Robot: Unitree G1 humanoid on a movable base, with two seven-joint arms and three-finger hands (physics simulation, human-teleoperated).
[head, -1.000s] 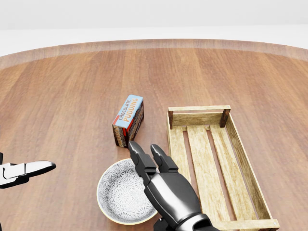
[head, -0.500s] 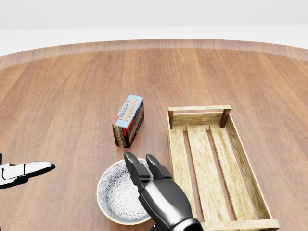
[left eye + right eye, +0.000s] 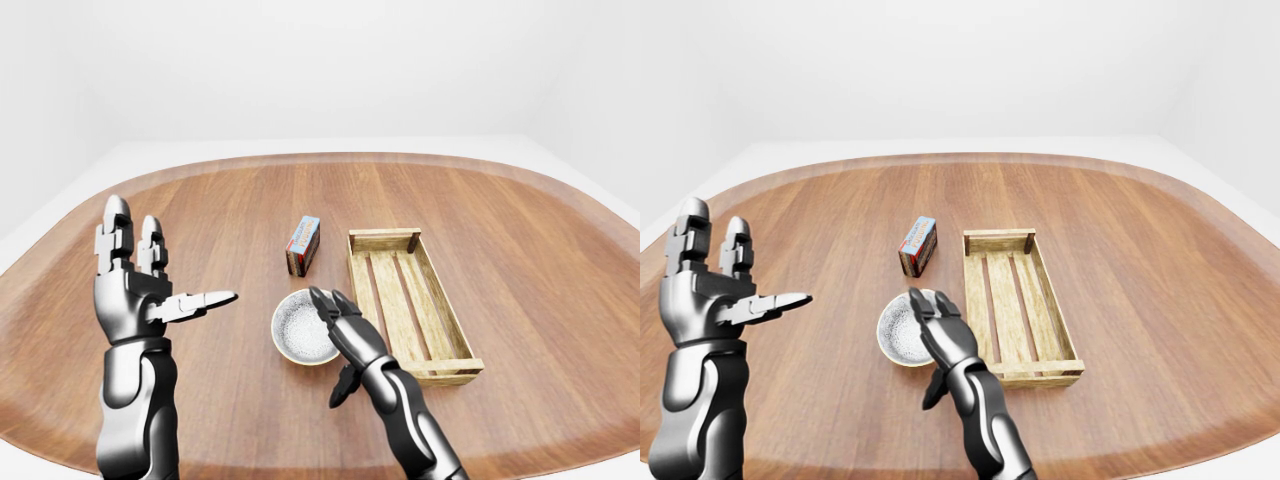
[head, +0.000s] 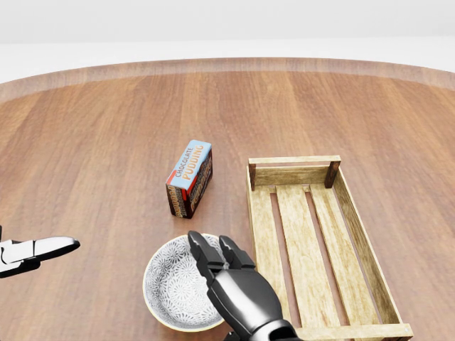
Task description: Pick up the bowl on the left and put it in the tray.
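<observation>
A white patterned bowl (image 4: 173, 289) stands on the wooden table near the bottom of the head view. To its right lies the slatted wooden tray (image 4: 293, 162), with nothing in it. My dark right hand (image 4: 212, 250) comes up from the bottom edge and hangs over the bowl's right rim. Its fingers (image 4: 196, 245) are spread open and its thumb (image 3: 342, 384) hangs apart below, so nothing is held. My left hand (image 3: 150, 285) is raised at the left of the left-eye view, open, well clear of the bowl.
A chocolate pudding box (image 4: 190, 177) lies just above the bowl and left of the tray's far corner. The round table (image 4: 106, 142) is edged by a lighter rim, with white floor beyond it.
My right hand has drawn back towards the bottom of the head view, its fingertips now over the bowl's right rim instead of beyond it. The bowl, box, tray and left hand stay put.
</observation>
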